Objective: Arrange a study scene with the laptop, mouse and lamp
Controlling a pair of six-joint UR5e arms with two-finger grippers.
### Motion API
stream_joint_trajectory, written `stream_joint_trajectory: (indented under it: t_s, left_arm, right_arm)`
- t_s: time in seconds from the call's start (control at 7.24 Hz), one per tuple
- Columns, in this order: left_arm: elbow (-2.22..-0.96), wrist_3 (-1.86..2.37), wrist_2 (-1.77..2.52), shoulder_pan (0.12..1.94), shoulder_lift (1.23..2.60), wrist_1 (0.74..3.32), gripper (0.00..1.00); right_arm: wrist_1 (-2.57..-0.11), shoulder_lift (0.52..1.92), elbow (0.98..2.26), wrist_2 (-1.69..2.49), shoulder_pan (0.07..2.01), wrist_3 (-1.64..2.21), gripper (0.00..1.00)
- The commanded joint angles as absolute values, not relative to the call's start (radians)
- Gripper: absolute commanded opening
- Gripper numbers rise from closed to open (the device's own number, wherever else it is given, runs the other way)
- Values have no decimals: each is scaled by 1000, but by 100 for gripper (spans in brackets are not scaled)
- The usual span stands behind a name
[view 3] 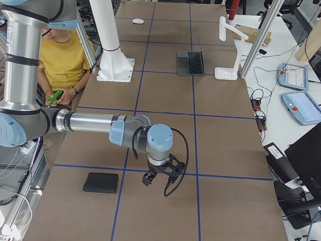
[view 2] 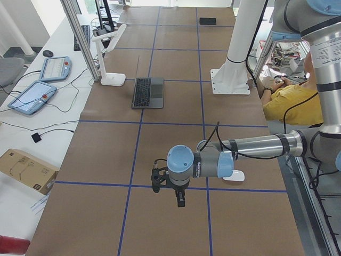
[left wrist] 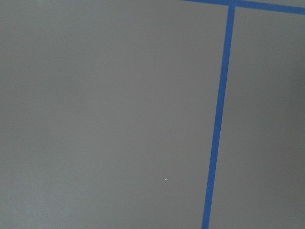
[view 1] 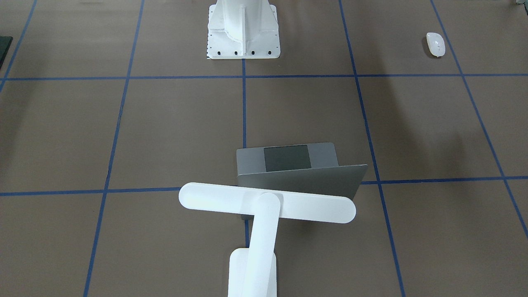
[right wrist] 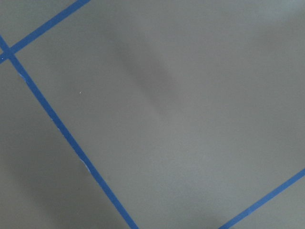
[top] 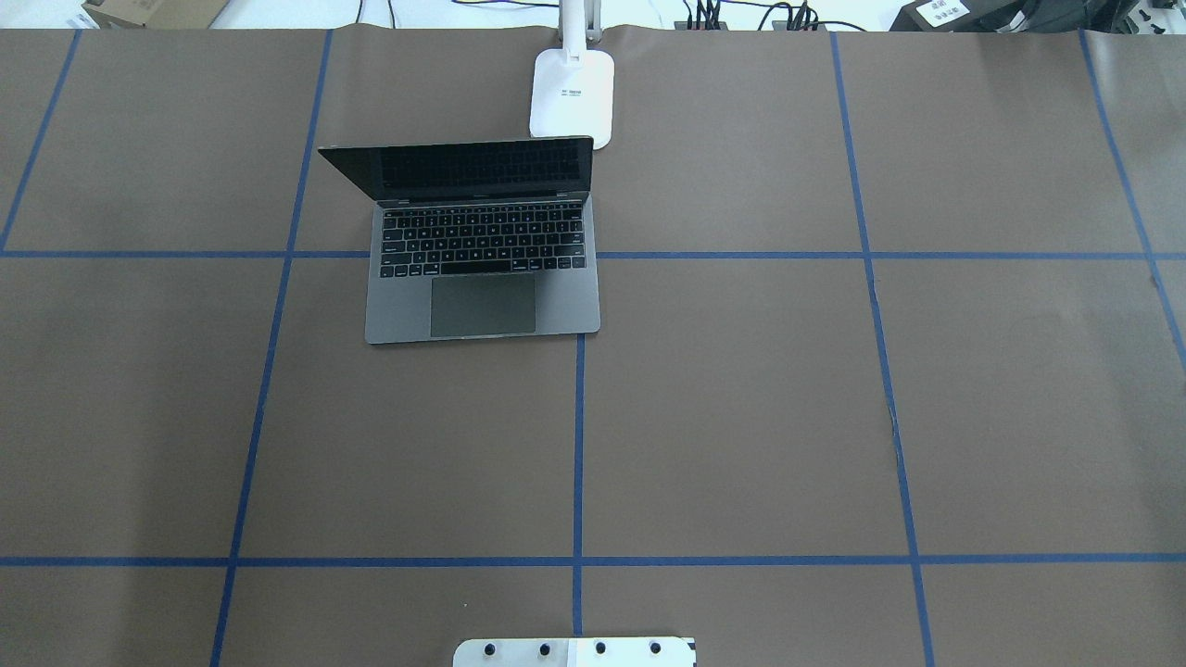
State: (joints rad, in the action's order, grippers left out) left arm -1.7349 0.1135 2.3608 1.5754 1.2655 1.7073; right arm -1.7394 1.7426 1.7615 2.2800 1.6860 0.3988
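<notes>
Evidently mouse step in hand. Slim space-grey metal laptop [top: 482, 278] open on brown tabletop [top: 741, 417], white bar-head desk lamp [top: 573, 97] just behind. Small white oval mouse [view 1: 435, 44] well apart, near my left arm. Left tool [view 2: 180, 200], right tool [view 3: 148, 177]: both wide open, holding nothing. Next, I judge: left tool over mouse, grasp, carry beside laptop.

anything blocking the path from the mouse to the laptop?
Nothing visible: only bare table lies between the mouse and the laptop. The white pedestal stands off that line.
</notes>
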Motion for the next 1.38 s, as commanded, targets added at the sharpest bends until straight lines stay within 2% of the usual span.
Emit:
stream_joint_trajectory:
  t_s: [0.0, 0.28, 0.69, 0.97, 1.24]
  left_arm:
    - [-1730, 114, 2364, 1575, 1266, 1707, 100]
    - [-1721, 114, 2364, 1575, 1267, 1712, 100]
    - [-1710, 114, 2364, 1575, 1267, 1720, 100]
    - [-1710, 114, 2365, 1575, 1267, 1718, 100]
    - [-1712, 114, 2367, 1575, 1267, 1718, 100]
  right_arm:
    - [-1779, 1771, 1793, 2342, 1725, 405, 100]
    - [-1819, 1760, 1816, 2257, 1714, 437, 100]
    - [-1918, 1775, 1810, 2322, 1715, 873, 99]
    - [-1925, 1917, 1815, 2330, 1715, 894, 100]
    - [-1936, 1975, 1796, 2335, 1712, 903, 99]
